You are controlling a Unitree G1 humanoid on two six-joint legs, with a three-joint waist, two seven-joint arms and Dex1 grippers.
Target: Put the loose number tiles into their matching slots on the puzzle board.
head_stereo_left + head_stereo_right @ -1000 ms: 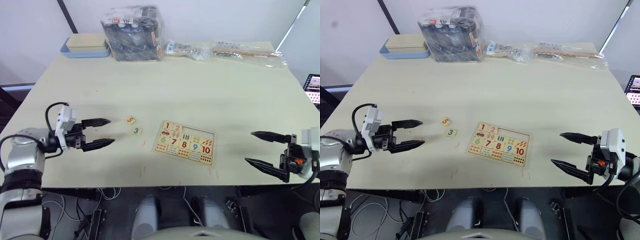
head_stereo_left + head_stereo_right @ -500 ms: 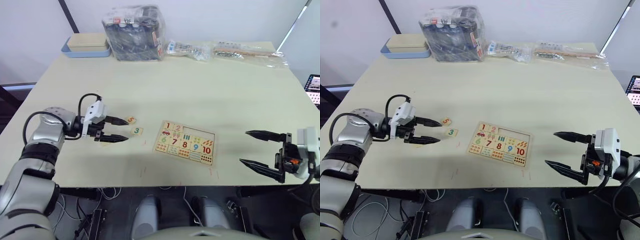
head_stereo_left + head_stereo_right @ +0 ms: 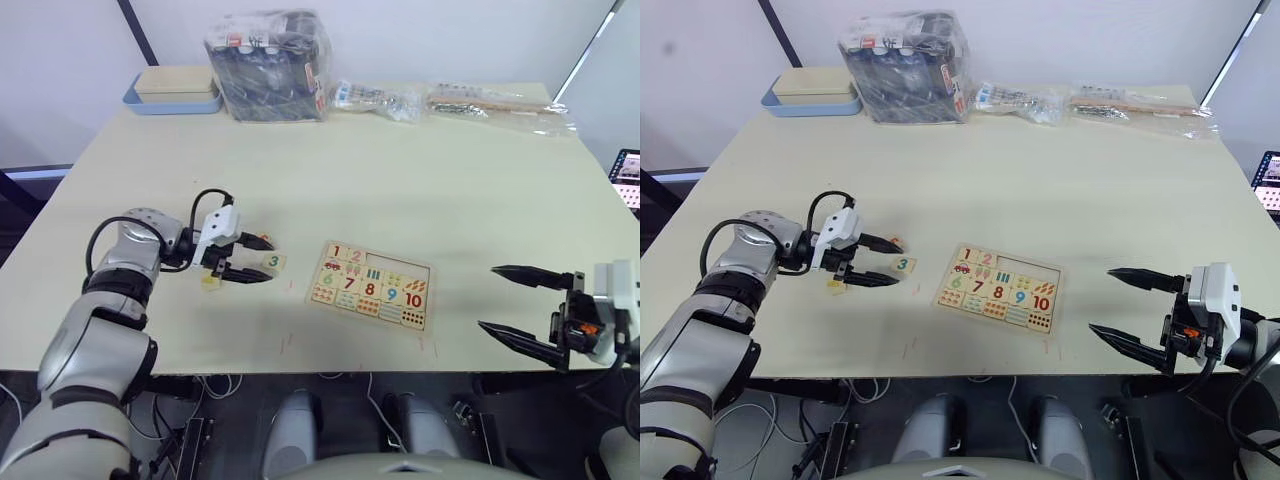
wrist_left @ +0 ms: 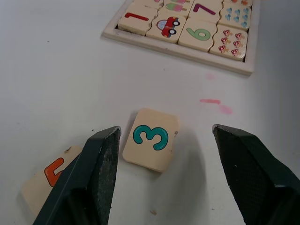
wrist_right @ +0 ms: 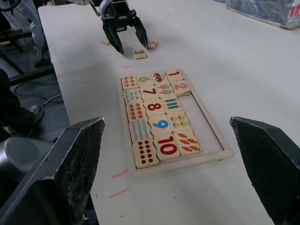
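- The left pincer (image 3: 262, 259) lies low over the table (image 3: 400, 180) with its two black fingers spread wide and nothing between them yet. It looks set to close on a tile, not carry one.
- The tile with the green 3 (image 4: 151, 139) lies flat on the table between the open fingers, nearer the left finger and just ahead of the tips; in the wrist view neither finger touches it. That straddling pose suggests the 3 is the chosen piece, and the wide gap leaves room to settle round it.
- A second tile with an orange digit, most likely the 5 (image 4: 46, 180), sits just outside the same pincer, beside and partly hidden behind one finger. It is close enough that a careless squeeze might nudge it.
- The puzzle board (image 3: 369, 284) lies beyond the fingertips of the left pincer, apart from the two loose tiles. Its 1 and 2 are seated in the top row, and the rest of that row looks bare, so the 3 would probably go next to the 2.
- The right pincer (image 3: 520, 302) hangs by the near table edge, well away from the board, fingers wide and empty. I judge it is simply waiting while the left one works.
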